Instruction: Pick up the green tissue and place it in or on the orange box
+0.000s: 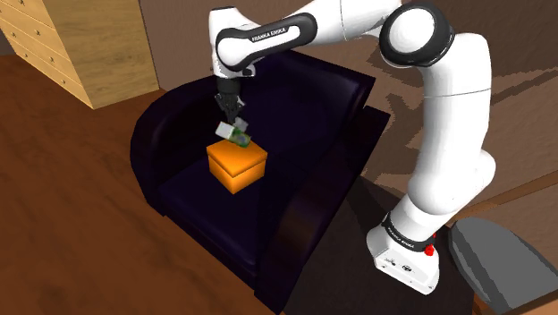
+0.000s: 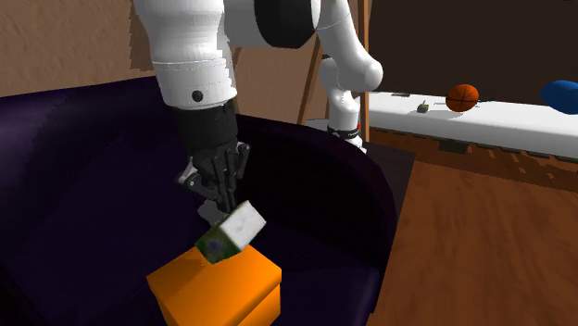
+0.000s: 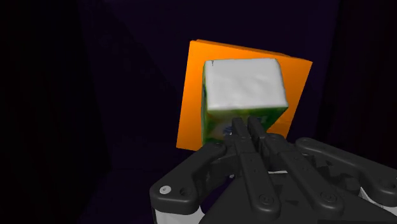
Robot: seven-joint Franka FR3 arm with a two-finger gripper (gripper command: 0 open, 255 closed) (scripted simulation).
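— So, where is the tissue pack (image 1: 238,137)?

— Clamped between the black fingers (image 3: 240,130), directly above the orange box (image 1: 237,166). In the wrist view the two fingers pinch its near edge, and the pack hides a good part of the box's top.

— What does the pack look like?

— One broad white face, with green printed sides. In the second exterior view it hangs tilted, with a lower corner pointing down at the box's top edge.

— Is it touching the box?

— I cannot tell. That corner is either just above the top or grazing it.

— And the box itself?

— Upright on the seat of a dark armchair (image 1: 313,116), about mid-seat, with an armrest on either side of it.

— How does the arm stand?

— The white arm (image 1: 447,116) rises from its stand (image 1: 407,259) on the floor beside the armchair, arches over the armrest and comes down with the wrist straight over the box.

— What else is near?

— In the shoulder view, well beyond the box, a wooden dresser (image 1: 89,45) stands on a brown wooden floor (image 1: 71,224). In the second exterior view, far behind the box, a white counter (image 2: 482,125) carries a reddish-brown ball (image 2: 462,96), a blue thing (image 2: 560,93) and a small green item (image 2: 422,107).
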